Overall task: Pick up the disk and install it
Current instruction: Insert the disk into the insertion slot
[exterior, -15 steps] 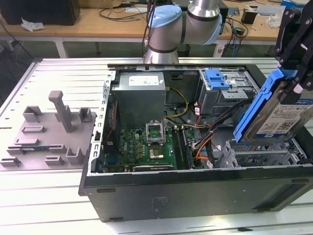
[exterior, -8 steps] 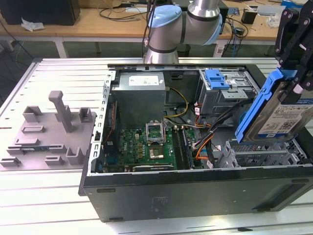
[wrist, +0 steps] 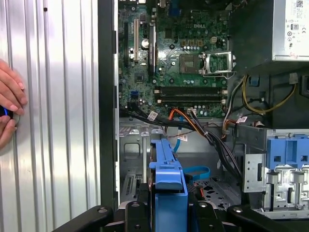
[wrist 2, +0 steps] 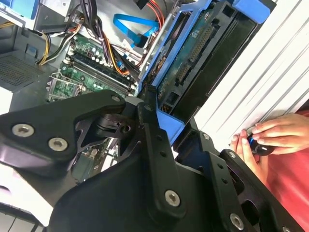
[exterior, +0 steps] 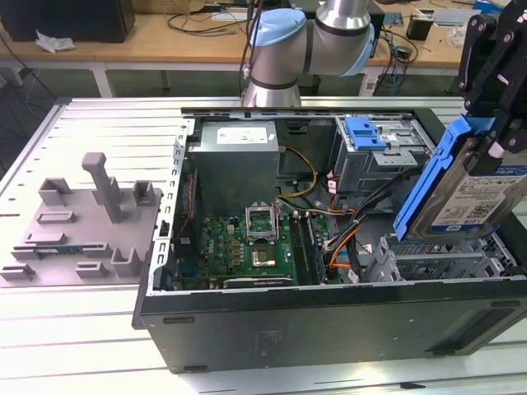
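Exterior view: at the frame's right, the fingers [exterior: 502,123] are clamped on the disk [exterior: 469,185], which is tilted above the open computer case [exterior: 329,317].
Second wrist view: the disk [wrist 2: 193,53] is held edge-on, clear of the case.
First wrist view: the disk [wrist: 168,181] hangs over the metal bay [wrist: 137,154]; pickup is done, installing is left.

Exterior view overlooks case [exterior: 329,317]; both wrist views, seemingly close, share motherboard [wrist: 178,67] [wrist 2: 87,50]

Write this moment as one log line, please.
fingers: shut on disk | disk: held tilted above open computer case | install: not yet done
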Robot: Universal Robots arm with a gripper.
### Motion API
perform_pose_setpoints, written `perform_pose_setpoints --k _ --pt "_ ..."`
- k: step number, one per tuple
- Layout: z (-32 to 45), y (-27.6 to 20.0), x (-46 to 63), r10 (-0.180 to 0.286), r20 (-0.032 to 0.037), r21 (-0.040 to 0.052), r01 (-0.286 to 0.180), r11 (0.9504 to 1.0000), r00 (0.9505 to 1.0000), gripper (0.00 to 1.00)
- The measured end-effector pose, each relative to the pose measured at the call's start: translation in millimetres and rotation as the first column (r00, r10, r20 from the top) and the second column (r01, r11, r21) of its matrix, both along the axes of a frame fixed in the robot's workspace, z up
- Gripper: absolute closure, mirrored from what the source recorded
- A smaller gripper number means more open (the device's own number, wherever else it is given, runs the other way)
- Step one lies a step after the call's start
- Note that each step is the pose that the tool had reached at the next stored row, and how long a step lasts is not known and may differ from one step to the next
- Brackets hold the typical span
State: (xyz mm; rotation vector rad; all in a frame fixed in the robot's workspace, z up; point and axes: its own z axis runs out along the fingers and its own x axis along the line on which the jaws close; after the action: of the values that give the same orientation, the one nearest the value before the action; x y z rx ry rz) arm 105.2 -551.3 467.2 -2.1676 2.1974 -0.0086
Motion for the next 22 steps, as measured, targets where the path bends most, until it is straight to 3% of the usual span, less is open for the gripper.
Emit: perform_pose_setpoints --k 2,6,22 --pt "-0.1 0.0 0.0 0.000 0.0095 0.0001 0.000 1.0000 1.0000 0.63" --pt "-0.1 -0.1 0.1 0.000 0.0202 0.0001 0.000 1.0000 0.9998 0.63" --pt "-0.2 -1.7 -1.1 -0.020 0.0203 0.0001 0.020 0.9998 0.9996 0.63"
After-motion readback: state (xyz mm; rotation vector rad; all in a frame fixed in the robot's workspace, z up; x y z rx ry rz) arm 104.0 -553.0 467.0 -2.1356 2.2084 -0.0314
